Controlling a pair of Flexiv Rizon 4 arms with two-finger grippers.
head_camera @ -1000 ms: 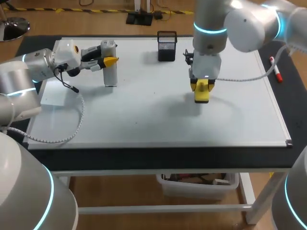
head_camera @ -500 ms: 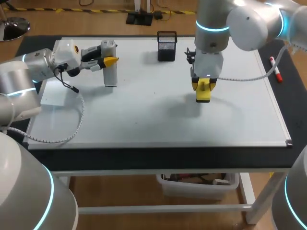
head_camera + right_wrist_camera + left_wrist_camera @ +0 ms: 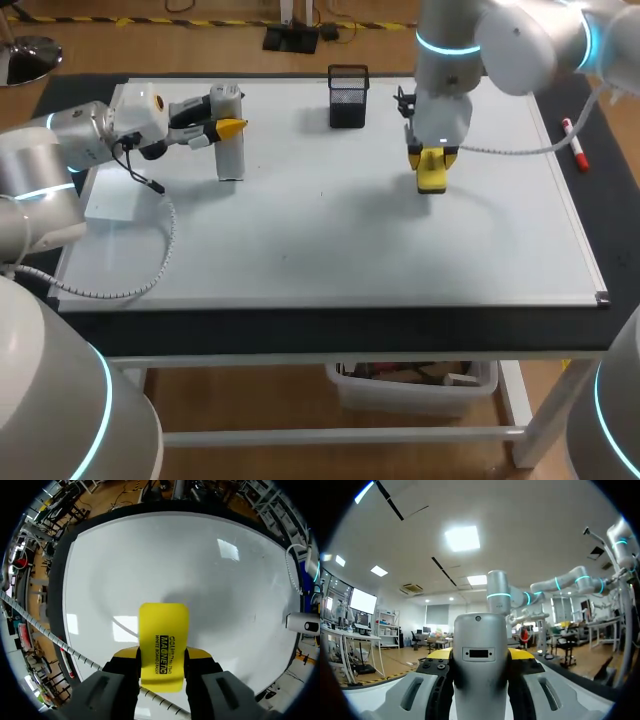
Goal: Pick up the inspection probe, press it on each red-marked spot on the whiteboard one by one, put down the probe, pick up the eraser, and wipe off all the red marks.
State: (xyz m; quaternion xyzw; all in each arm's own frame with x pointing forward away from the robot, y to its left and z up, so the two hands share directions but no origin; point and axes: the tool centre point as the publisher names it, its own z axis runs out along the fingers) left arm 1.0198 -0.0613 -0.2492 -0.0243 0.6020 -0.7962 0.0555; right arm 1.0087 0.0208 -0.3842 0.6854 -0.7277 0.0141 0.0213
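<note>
**Eraser in hand, no red marks showing**

At the left, the left gripper (image 3: 228, 127) is clasping the probe (image 3: 229, 156) from both sides, holding it upright at the left part of the whiteboard (image 3: 320, 235); it is not yet put down. A black mesh cup (image 3: 347, 97) is standing at the far edge. Right of the middle, the right gripper (image 3: 431, 160) is pinching the yellow eraser (image 3: 432, 180) over the board; I cannot tell whether it touches. No red marks are showing, so the wiping is probably nearing its end. The next move calls for checking for leftover red.
</note>
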